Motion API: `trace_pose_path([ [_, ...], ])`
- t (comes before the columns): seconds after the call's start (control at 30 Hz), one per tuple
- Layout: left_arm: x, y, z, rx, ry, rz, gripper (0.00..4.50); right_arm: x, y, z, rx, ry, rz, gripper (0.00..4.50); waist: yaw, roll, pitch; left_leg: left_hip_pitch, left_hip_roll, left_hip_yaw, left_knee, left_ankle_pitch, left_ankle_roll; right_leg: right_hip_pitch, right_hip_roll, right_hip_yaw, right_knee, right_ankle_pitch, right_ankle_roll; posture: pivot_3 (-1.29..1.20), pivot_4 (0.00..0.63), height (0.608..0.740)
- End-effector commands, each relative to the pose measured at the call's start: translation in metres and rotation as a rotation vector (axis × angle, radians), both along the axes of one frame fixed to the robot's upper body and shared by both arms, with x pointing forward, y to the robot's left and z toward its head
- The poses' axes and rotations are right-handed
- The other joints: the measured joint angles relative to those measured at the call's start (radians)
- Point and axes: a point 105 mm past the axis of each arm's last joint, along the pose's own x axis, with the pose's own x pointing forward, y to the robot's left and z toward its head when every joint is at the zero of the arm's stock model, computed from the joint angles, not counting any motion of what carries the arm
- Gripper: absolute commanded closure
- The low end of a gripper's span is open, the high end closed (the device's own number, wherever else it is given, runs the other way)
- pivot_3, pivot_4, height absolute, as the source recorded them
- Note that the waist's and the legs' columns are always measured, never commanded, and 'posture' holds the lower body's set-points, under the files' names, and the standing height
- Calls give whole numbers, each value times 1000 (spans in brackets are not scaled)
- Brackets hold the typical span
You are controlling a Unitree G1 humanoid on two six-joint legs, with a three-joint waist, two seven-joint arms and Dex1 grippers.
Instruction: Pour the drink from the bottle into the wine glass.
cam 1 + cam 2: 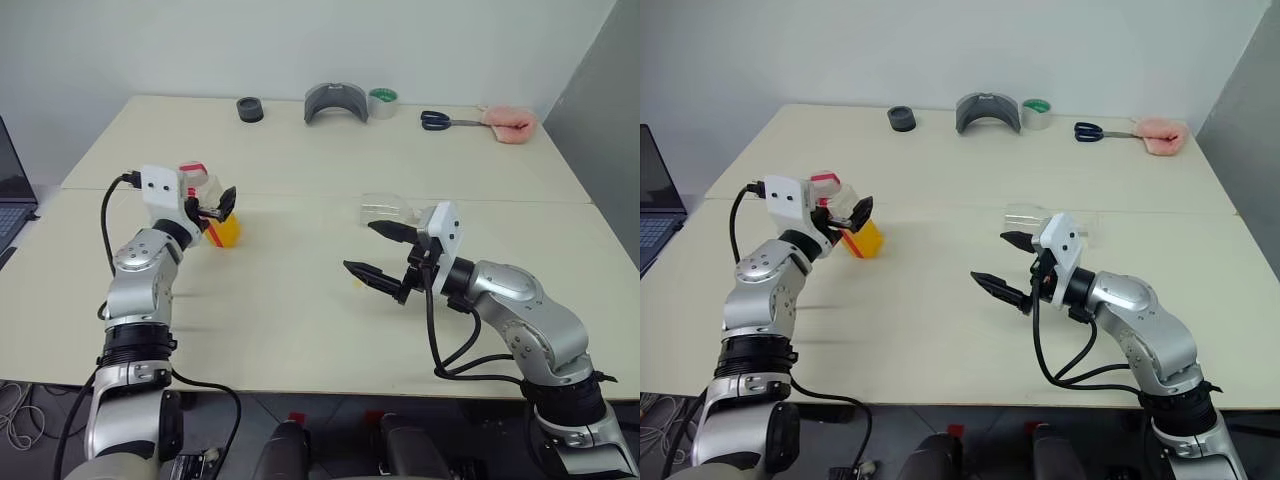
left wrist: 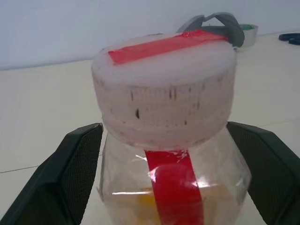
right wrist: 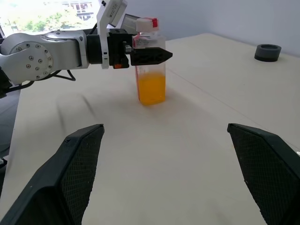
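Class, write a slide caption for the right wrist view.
Left gripper, jaws open, flanks the capped bottle of orange drink.

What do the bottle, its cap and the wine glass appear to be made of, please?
The bottle looks like thin clear plastic: glossy, slightly creased walls showing the orange drink. Its cap seems matt white ridged plastic, crossed by shiny red tape. The wine glass looks like clear, colourless glass, though plastic cannot be ruled out.

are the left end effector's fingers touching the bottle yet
Cannot tell. In the left wrist view the fingers flank the bottle closely, but no plain gap or contact shows on either side.
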Motion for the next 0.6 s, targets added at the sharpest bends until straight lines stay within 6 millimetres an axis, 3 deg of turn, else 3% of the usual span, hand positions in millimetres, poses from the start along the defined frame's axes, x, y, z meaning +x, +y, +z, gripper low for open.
trace_pose_path([
  [0.03, 1, 3, 19, 18, -60, -1, 17, -2, 2, 11, 4, -54, 15, 0, 0, 0, 0, 0, 0, 0, 0, 0, 0, 0, 0, 0, 0, 0, 0, 0, 150, 740],
  [0.17, 3, 2, 20, 16, -59, -8, 195, -1, 2, 12, 8, -57, 11, 0, 0, 0, 0, 0, 0, 0, 0, 0, 0, 0, 0, 0, 0, 0, 0, 0, 150, 740],
  [0.47, 2, -1, 18, 5, -63, -16, 2609, -1, 2, 12, 9, -57, 7, 0, 0, 0, 0, 0, 0, 0, 0, 0, 0, 0, 0, 0, 0, 0, 0, 0, 150, 740],
  [0.6, -1, -1, 16, -10, -65, -11, 2658, -1, 2, 13, 13, -62, 7, 0, 0, 0, 0, 0, 0, 0, 0, 0, 0, 0, 0, 0, 0, 0, 0, 0, 150, 740],
])
